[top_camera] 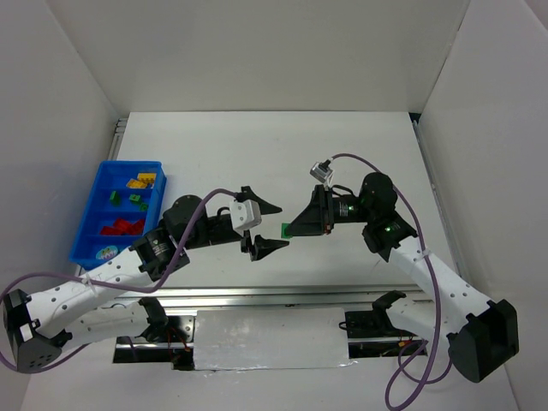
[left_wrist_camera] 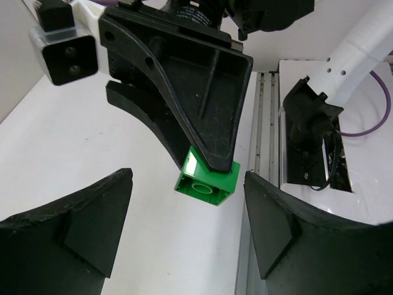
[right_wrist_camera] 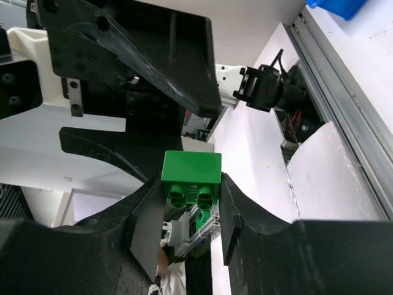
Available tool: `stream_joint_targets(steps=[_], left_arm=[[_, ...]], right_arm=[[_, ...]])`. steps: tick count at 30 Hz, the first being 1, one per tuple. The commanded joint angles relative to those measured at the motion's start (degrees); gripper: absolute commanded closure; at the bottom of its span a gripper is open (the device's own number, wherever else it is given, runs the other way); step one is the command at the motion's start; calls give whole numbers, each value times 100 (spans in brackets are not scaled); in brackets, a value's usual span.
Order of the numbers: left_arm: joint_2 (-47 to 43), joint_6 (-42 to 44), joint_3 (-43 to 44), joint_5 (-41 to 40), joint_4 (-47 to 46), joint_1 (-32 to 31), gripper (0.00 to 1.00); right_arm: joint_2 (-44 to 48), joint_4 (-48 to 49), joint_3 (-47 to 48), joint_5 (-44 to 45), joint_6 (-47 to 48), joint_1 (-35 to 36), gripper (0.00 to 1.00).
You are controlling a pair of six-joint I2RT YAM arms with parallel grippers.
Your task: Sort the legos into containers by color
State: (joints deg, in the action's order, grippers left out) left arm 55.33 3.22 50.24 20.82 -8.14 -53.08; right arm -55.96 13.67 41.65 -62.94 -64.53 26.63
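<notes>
My right gripper is shut on a green lego and holds it above the table at mid-centre; the brick also shows in the top view and in the left wrist view. My left gripper is open and empty, its jaws spread on either side of the brick, not touching it. The blue tray lies at the left with yellow, green, red and light blue legos together in it.
White walls enclose the table on the left, back and right. A metal rail runs along the near edge by the arm bases. Cables loop from both arms.
</notes>
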Motion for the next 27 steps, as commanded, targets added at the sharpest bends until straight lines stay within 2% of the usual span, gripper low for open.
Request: stream_joint_targets(steps=[1, 7, 12, 13, 16, 17, 18, 19, 20, 21, 22, 23, 24, 25, 27], left_arm=[[-40, 82, 144, 282, -38, -27, 15], [48, -23, 153, 353, -205, -27, 25], [215, -155, 302, 335, -381, -27, 38], [232, -155, 328, 370, -399, -36, 45], [285, -225, 372, 362, -460, -36, 57], [294, -252, 373, 327, -469, -36, 67], [285, -278, 381, 265, -504, -36, 82], [285, -270, 381, 221, -513, -36, 91], [277, -270, 390, 134, -504, -36, 97], [268, -513, 390, 20, -513, -36, 100], [242, -542, 382, -86, -530, -27, 100], [163, -560, 355, -235, -548, -36, 100], [110, -655, 277, -349, -618, -27, 100], [57, -674, 232, -490, -610, -27, 100], [-92, -709, 162, -1235, -522, -27, 100]], right_arm=[[-2, 470, 106, -131, -147, 9, 100], [7, 812, 36, -105, -420, 79, 100], [-90, 795, 71, -61, -393, 158, 100], [-107, 804, 80, -52, -393, 149, 100], [-169, 944, 89, -61, -472, 176, 99], [-178, 1005, 98, -61, -507, 184, 98], [-204, 1032, 98, -61, -499, 184, 95], [-213, 1032, 107, -61, -499, 184, 92], [-222, 1032, 107, -61, -481, 176, 88], [-231, 1050, 89, -69, -481, 184, 83], [-257, 1076, 89, -78, -481, 193, 62], [-257, 1128, 63, -113, -464, 184, 48], [-257, 1129, 37, -122, -429, 176, 16], [-257, 1112, 28, -122, -376, 176, 10], [-196, 962, 1, -70, -209, 114, 3]])
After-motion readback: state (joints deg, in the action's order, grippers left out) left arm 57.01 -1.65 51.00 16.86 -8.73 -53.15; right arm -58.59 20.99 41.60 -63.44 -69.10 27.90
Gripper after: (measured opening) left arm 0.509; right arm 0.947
